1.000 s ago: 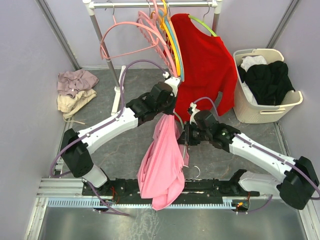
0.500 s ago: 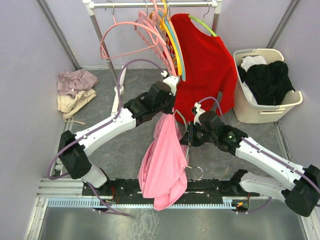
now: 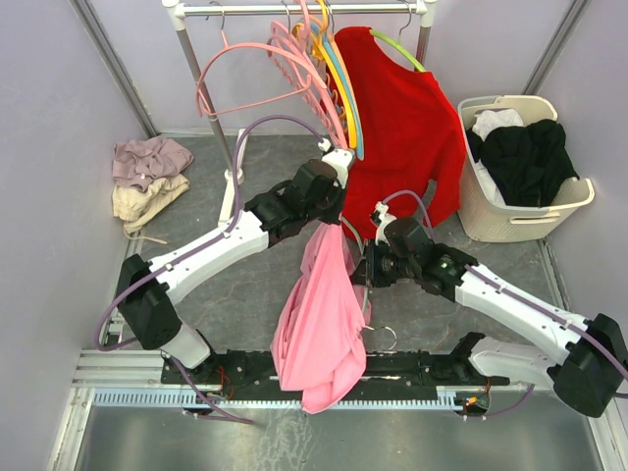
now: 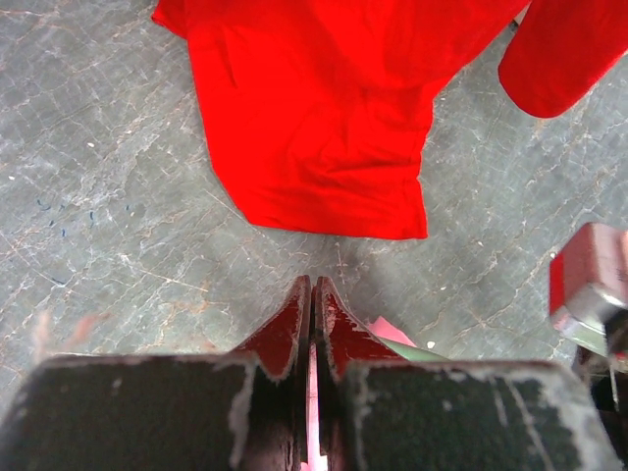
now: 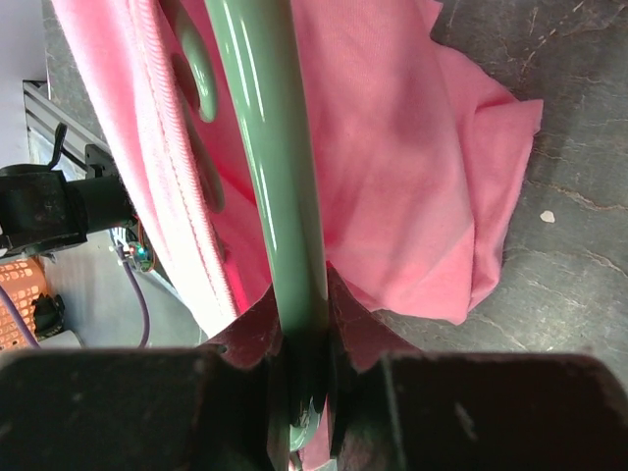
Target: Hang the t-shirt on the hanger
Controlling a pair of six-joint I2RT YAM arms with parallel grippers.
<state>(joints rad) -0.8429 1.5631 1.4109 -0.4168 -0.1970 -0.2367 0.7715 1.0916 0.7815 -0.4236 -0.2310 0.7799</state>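
From above: the left tool (image 3: 328, 224) is holding the pink t-shirt (image 3: 319, 314) up by its top edge, and the cloth is hanging in a long fold down to the near edge of the counter (image 3: 245, 285). The right tool (image 3: 365, 267) is pressing in against the shirt's right side.

Left wrist view: the tool is clenched on a thin sliver of pink cloth, with the red shirt (image 4: 314, 108) lying beyond. So small a pinch could slip if the shirt is tugged.

Right wrist view: the tool is grasping the pale green hanger (image 5: 265, 147), whose bar is running up alongside the shirt's ribbed edge. The hanger could twist in the grip, or bunch the cloth instead of entering it.
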